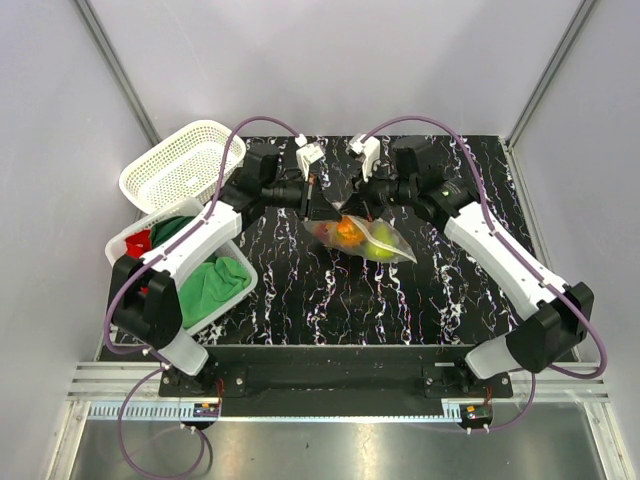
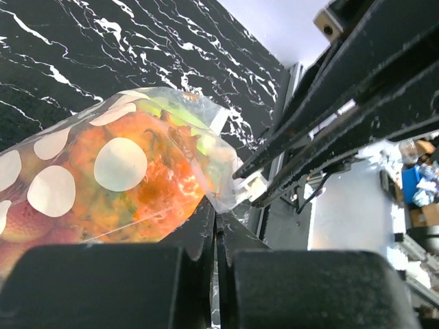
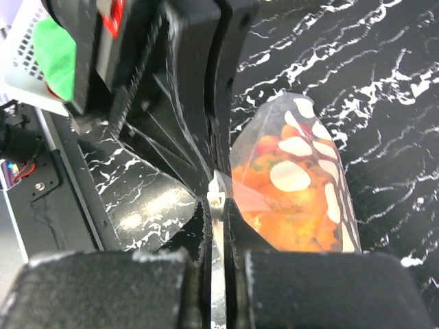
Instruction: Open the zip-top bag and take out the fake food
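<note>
Pinching floppy zip-top bag — left end effector | right end effector — both clamped | bumpy orange fake food

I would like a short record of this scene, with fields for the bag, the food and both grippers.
bag: clear, white dots, food not yet out
food: orange piece and pear, inside the bag
left gripper: fingers shut on the bag's edge
right gripper: fingers shut on the bag's edge
seal: cannot tell whether open
basket: white, far left, apart from the bag
</note>
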You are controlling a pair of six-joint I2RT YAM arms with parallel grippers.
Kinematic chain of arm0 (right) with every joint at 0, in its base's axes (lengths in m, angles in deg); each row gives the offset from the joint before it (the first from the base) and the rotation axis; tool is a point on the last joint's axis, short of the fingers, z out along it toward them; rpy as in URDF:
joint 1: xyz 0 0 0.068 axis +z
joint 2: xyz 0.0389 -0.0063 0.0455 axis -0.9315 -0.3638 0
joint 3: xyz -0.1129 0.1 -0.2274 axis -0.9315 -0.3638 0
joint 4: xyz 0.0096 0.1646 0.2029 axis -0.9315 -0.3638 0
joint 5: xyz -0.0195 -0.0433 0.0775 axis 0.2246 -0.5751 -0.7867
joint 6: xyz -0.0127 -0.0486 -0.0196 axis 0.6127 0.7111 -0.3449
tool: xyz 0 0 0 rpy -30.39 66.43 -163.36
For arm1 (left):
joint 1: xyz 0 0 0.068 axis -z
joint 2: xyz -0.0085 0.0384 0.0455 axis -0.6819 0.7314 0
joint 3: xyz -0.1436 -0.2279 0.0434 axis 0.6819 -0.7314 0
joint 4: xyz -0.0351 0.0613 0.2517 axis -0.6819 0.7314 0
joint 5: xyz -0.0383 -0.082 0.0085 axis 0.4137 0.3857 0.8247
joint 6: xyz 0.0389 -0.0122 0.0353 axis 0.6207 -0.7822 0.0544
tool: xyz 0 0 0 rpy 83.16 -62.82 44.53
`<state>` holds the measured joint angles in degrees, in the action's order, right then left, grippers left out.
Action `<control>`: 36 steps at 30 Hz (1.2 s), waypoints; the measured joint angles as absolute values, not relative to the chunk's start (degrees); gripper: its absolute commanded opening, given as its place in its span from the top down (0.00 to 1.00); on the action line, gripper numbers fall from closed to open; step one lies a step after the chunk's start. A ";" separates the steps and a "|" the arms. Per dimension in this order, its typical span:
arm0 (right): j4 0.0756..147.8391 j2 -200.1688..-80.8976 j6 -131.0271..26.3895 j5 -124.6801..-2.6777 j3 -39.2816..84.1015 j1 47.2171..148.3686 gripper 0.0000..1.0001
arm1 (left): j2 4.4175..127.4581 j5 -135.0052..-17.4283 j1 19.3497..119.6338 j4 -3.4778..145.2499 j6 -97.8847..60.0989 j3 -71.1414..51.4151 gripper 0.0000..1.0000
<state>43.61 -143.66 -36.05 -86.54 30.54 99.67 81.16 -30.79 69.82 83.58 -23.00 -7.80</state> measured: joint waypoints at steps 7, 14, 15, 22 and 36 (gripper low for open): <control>45.17 -138.98 -36.44 -80.57 24.71 99.67 1.00 | 80.90 -34.39 69.52 81.00 -30.54 -7.69 1.00; 46.72 -132.47 -37.91 -75.98 16.90 99.67 1.00 | 77.86 -42.39 66.35 79.97 -37.40 -8.58 1.00; 47.40 -130.15 -38.35 -74.82 14.50 99.67 1.00 | 77.73 -42.90 65.65 80.08 -38.05 -8.58 1.00; 49.06 -121.34 -43.46 -73.01 5.65 99.67 1.00 | 77.71 -42.50 63.46 80.91 -40.90 -8.60 1.00; 42.54 -112.18 -57.06 -75.92 -2.24 99.63 0.10 | 80.72 -44.29 58.72 79.65 -43.61 -8.47 1.00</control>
<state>42.54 -112.18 -57.06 -75.92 -2.24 99.63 80.72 -44.29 58.72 79.65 -43.61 -8.47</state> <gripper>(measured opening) 0.438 0.009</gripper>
